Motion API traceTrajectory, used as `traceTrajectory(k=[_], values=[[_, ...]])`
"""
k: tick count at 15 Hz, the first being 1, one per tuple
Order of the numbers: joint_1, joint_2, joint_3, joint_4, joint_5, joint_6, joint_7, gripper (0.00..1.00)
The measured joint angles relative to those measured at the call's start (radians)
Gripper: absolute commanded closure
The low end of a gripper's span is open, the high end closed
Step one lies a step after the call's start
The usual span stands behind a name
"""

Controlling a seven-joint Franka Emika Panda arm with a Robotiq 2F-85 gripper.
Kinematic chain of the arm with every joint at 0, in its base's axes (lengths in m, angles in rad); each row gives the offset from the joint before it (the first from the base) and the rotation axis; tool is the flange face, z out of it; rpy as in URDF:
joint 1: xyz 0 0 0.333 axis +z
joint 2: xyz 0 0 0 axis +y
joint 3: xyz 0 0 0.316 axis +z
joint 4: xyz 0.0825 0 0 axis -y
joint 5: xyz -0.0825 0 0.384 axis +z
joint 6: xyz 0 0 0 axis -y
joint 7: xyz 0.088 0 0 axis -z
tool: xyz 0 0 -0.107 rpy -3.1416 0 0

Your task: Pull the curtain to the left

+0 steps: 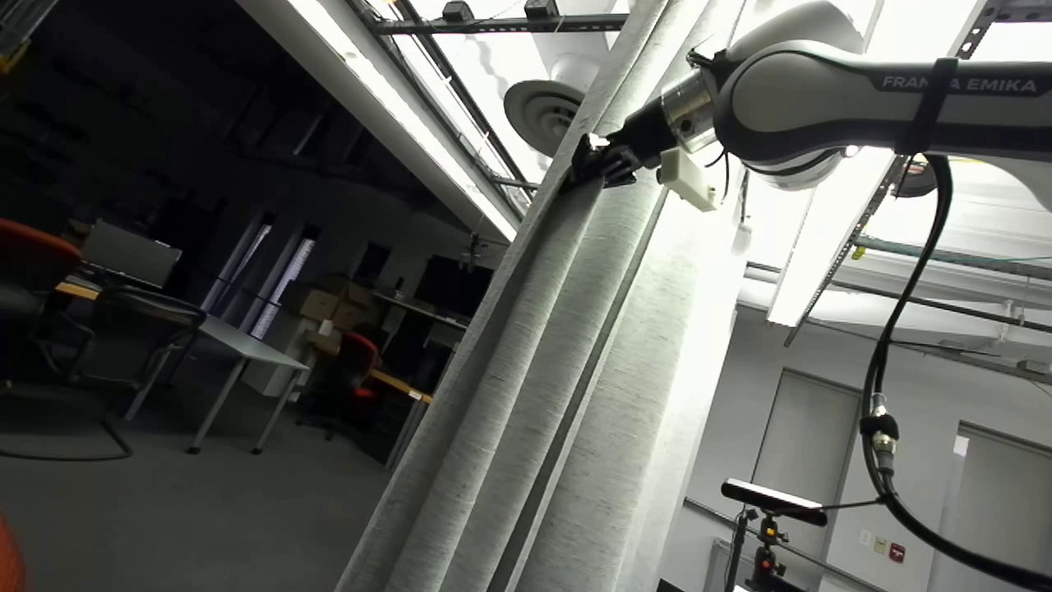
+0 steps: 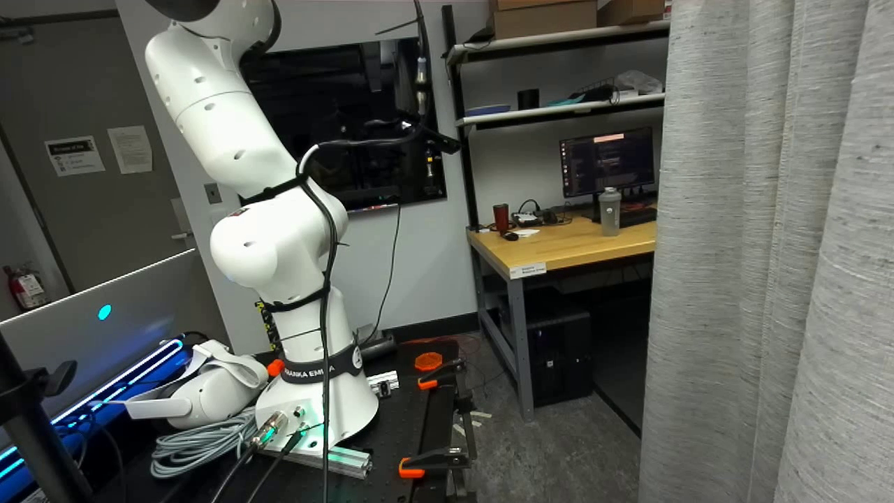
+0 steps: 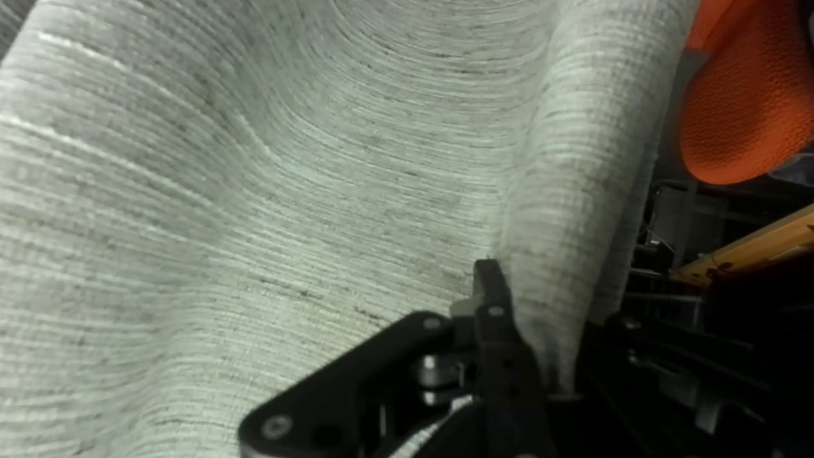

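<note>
Nearest, in the wrist view: black gripper [image 3: 551, 318] of bolted linkages, narrow and clamped on the curtain [image 3: 356, 210], with a rolled, tubular fold pinched between its fingers [image 3: 502, 337]. Pale grey-white cloth, finely ribbed crosswise and flecked with dark slubs; broad, soft hollows beside the fold. Long parallel pleats of the same curtain in both exterior views. In an exterior view, grip close to one visible edge of the cloth; next to the gripper, boxy pale housing [image 1: 689, 179] and cylindrical bright-metal collar [image 1: 689, 107]. Next outward: robot arm [image 1: 814, 99] with smooth white shells and rounded joints; below it, black cable [image 1: 892, 329] in a hanging curve. Around the arm's base in an exterior view: white plastic headset [image 2: 216, 395], grey cord [image 2: 202, 447] in loose coils, black clamps [image 2: 436, 460] tipped in orange. Farther, partly hidden by the curtain: wood-topped desk [image 2: 559, 244] on square metal legs, bearing cylindrical grey bottle [image 2: 610, 213] and thin flat monitor [image 2: 606, 161]; above, shelves [image 2: 559, 112] with brown cardboard boxes [image 2: 545, 22]. Deep in the dim room, in an exterior view: pale rectangular table [image 1: 255, 345] on straight, slender legs; beyond, red-orange chair [image 1: 357, 358].
</note>
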Motion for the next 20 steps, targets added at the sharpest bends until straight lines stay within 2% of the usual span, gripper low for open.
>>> traceTrajectory(k=[20], values=[[0.000,0.001,0.003,0.000,-0.013,-0.001,0.032,0.98]])
